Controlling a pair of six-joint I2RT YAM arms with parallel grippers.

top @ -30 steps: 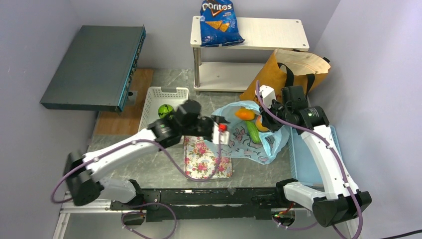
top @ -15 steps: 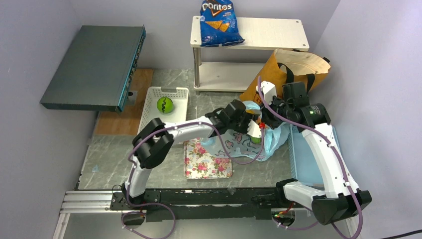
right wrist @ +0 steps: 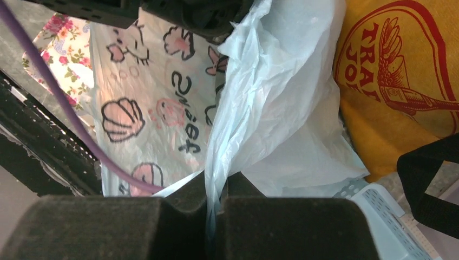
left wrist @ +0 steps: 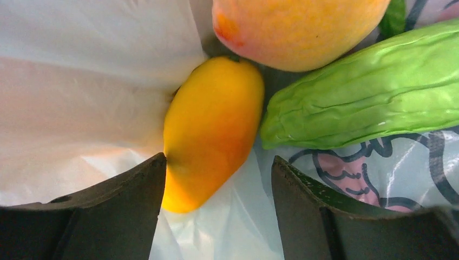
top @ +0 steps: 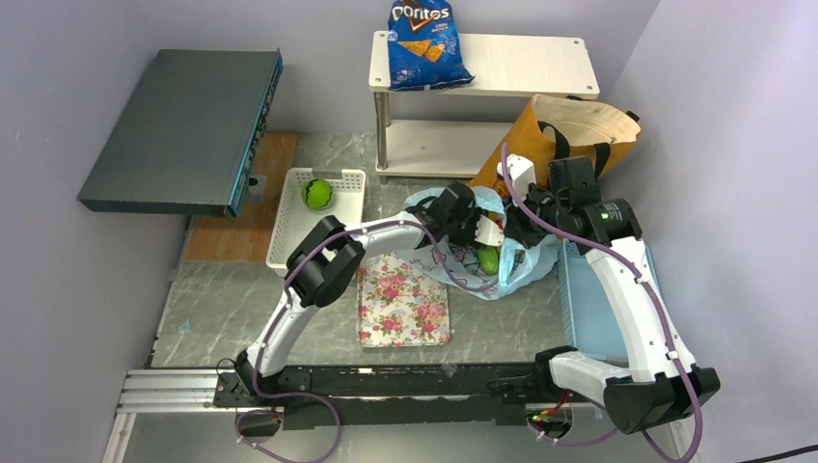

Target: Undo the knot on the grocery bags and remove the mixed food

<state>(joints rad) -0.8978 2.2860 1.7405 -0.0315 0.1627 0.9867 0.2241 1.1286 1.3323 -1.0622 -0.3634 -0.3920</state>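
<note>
The light-blue cartoon-printed plastic bag lies open in front of the orange-tan tote. My left gripper is open inside the bag's mouth. In the left wrist view its jaws straddle the tip of an orange-yellow mango, and the left finger touches it. A second orange-yellow fruit and the long green vegetable lie just beyond. My right gripper is shut on the bag's bunched edge and holds it up. A green round fruit sits in the white basket.
A floral tray lies in front of the bag. A blue basket stands at the right. The white shelf behind carries the blue Doritos bag. A dark flat box sits at the far left.
My left arm swung right from near the floral tray into the plastic bag's mouth. The green fruit shifted a little toward the basket's far end. The right gripper kept its hold on the bag's edge.
</note>
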